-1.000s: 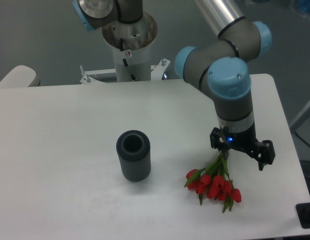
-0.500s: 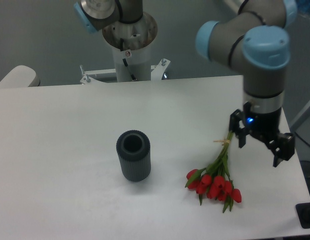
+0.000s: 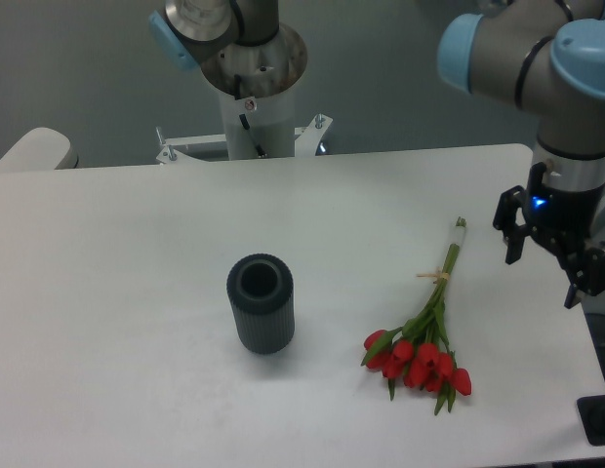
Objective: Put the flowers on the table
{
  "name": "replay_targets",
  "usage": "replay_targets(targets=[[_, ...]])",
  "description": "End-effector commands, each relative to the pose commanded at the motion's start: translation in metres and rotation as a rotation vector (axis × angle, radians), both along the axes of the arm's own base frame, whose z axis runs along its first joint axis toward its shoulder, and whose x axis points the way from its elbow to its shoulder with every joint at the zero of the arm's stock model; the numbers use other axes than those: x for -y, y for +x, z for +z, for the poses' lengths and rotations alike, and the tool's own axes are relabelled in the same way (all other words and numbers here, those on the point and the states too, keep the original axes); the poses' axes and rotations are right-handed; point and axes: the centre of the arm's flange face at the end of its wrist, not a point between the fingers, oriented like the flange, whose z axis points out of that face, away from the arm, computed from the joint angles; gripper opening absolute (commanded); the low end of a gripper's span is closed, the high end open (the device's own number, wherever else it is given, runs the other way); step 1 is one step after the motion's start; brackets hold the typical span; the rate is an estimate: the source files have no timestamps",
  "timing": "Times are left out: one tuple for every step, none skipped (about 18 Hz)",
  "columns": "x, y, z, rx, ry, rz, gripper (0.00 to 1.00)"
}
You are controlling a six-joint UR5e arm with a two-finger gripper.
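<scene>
The flowers, red tulips with long green stems tied together, lie flat on the white table at the front right, heads toward the front edge and stem ends pointing up toward the back. My gripper hangs open above the table's right edge, to the right of the stems and apart from them, with nothing between its fingers.
A dark grey ribbed cylinder vase stands upright near the table's middle, left of the flowers. The arm's base column rises behind the back edge. A black object sits at the front right corner.
My gripper has moved right and up, away from the flower stems, which now lie fully uncovered on the table. The flowers and vase have not moved.
</scene>
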Motion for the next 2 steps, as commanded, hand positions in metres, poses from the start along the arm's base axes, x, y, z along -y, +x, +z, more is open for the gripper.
replay_targets(targets=[[-0.0002, -0.0004, -0.0011, 0.001, -0.001, 0.0, 1.0], [0.0, -0.0005, -0.0011, 0.001, -0.002, 0.0, 1.0]])
